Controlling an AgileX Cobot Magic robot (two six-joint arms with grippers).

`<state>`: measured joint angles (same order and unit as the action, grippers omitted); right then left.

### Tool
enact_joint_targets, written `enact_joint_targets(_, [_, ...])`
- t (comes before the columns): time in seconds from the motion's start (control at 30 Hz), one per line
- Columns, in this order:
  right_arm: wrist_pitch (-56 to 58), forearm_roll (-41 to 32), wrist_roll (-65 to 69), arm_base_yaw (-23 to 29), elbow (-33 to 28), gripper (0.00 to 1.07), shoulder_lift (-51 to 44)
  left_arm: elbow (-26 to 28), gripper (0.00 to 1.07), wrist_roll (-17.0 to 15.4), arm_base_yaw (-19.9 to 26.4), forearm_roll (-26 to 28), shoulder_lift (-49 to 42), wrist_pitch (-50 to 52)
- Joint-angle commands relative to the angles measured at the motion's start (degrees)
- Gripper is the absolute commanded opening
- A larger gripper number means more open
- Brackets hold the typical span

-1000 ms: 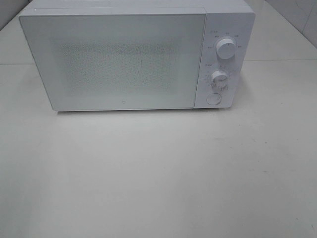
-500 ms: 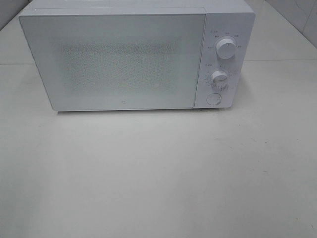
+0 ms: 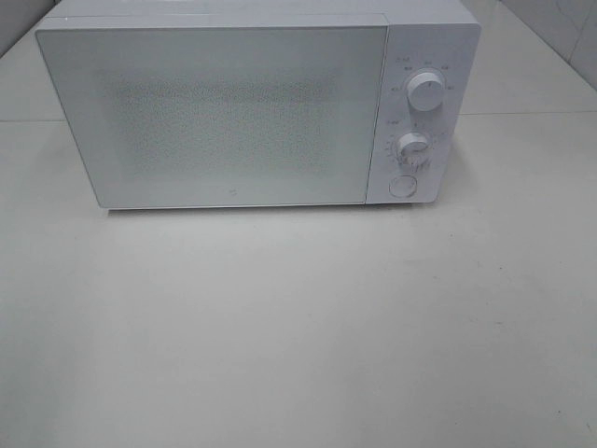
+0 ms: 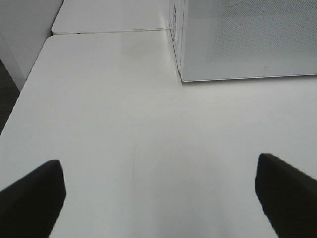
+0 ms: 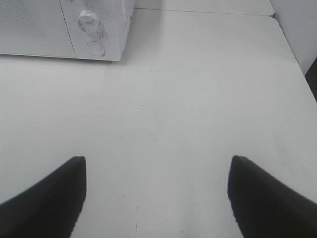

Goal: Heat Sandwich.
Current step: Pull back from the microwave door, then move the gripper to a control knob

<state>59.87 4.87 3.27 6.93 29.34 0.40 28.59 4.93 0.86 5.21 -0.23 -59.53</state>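
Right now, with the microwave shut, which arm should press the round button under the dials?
Right, probably. The button is on the right end of the microwave, ahead of the open right gripper; the left gripper faces only the door.

— Can anything on the microwave (image 3: 233, 112) be read?
— Nothing legible. Small grey markings ring the upper knob (image 3: 426, 94) and the lower knob (image 3: 411, 147) on its control panel (image 3: 443, 56), all too small to make out.
— And the door (image 3: 187, 56)?
— One tiny mark (image 3: 232, 197) sits near its lower edge, unreadable too.
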Motion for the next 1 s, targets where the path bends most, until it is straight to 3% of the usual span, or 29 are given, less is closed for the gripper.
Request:
enact_joint_targets(0.03, [-1.9,-1.0,-0.3,-0.3,1.5,0.76,2.7,-0.2,0.98,0.1,0.1,0.2,-1.5,0.2])
enact_joint_targets(1.0, [-30.8,-0.5,-0.3,-0.3,2.1,0.76,31.3,-0.2,0.98,0.1,0.1,0.2,-1.5,0.2])
